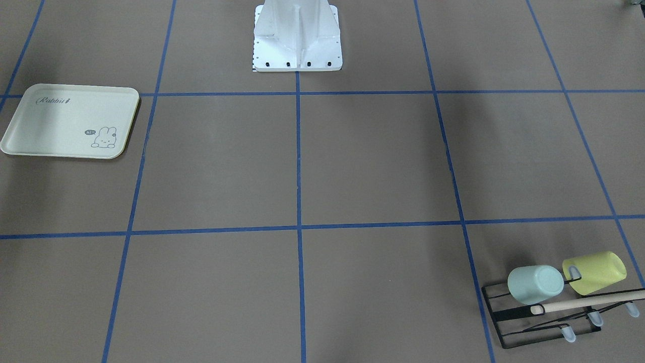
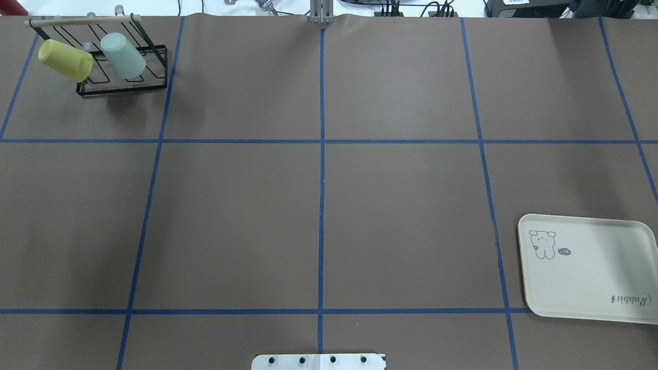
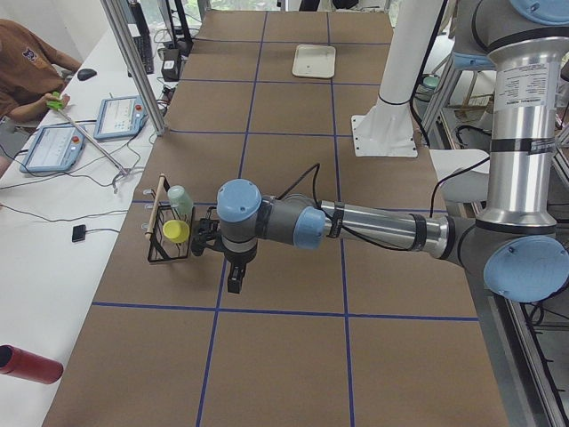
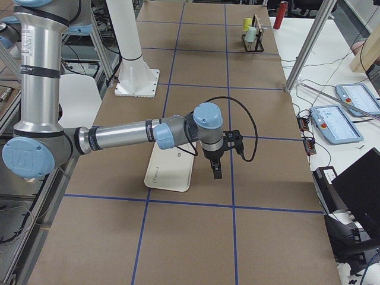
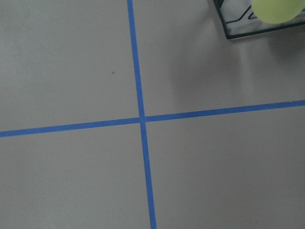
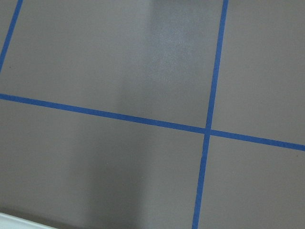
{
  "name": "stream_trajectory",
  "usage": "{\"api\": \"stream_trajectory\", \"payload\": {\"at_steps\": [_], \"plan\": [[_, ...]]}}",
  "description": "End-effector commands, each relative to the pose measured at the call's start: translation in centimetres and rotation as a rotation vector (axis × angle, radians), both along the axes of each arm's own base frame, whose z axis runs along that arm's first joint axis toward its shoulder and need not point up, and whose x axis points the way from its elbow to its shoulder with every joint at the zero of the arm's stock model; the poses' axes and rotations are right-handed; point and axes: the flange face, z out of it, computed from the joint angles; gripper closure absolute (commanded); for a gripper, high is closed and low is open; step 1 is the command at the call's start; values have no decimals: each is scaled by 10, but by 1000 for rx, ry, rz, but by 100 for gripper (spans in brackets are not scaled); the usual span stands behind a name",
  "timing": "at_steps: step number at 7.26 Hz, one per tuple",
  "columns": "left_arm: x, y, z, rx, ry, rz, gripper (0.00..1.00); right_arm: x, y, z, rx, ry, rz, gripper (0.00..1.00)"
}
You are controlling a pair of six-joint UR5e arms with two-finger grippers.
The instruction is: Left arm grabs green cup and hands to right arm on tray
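Observation:
The pale mint-green cup [image 1: 535, 285] hangs tilted on a black wire rack [image 1: 544, 325], next to a yellow-green cup [image 1: 594, 272]. It also shows in the overhead view [image 2: 122, 55] and in the left side view [image 3: 180, 199]. The cream tray [image 1: 70, 121] lies empty at the table's other end [image 2: 586, 267]. My left gripper [image 3: 234, 285] hangs above the table beside the rack, apart from the cups. My right gripper [image 4: 217, 173] hangs just past the tray's edge [image 4: 169, 175]. Both grippers show only in side views, so I cannot tell whether they are open or shut.
The white robot base [image 1: 297, 45] stands at the table's middle edge. Blue tape lines grid the brown table. The left wrist view catches the rack's corner [image 5: 238, 33] and the yellow-green cup [image 5: 275, 9]. A red cylinder [image 3: 27, 365] and tablets lie on the side bench.

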Motion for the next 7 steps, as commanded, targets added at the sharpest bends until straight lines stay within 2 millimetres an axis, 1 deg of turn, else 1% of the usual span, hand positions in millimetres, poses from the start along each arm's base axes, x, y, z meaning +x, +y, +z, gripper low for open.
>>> {"api": "stream_trajectory", "payload": {"at_steps": [1,4,5,7], "plan": [[0,7,8,58,4,-3,0,0,2,0,-2,-3,-1,0],[0,14,14,45,11,-3,0,0,3,1,-5,-4,-1,0],[0,8,3,55,9,-6,0,0,3,2,-8,-4,0,0],[0,7,0,31,10,-6,0,0,3,2,-11,-5,3,0]]}}
